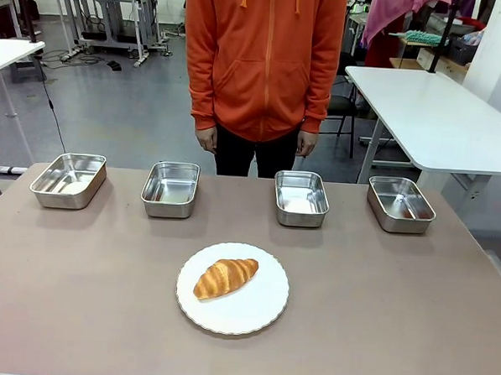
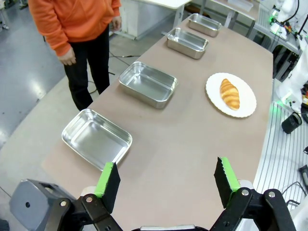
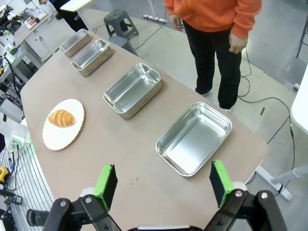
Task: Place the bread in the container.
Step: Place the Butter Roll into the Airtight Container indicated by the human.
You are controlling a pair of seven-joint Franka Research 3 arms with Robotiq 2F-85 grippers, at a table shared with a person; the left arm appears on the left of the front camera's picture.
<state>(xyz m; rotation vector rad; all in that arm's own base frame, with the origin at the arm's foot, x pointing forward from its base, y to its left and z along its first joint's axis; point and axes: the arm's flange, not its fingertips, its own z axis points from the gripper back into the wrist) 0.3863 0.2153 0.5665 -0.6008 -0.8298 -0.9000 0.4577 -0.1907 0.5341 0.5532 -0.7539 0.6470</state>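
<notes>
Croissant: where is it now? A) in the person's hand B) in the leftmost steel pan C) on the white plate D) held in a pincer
C: the croissant lies on the white plate, on the near side of the table in the front view.

The four pans (image 1: 65,199) were bright polished metal, mirror-glossy. The bread (image 1: 225,278) had a ridged, flaky crust, on a smooth white plate (image 1: 252,309). The tabletop (image 1: 395,313) looked matt and even; the person's hoodie (image 1: 265,62) was soft cloth.
</notes>
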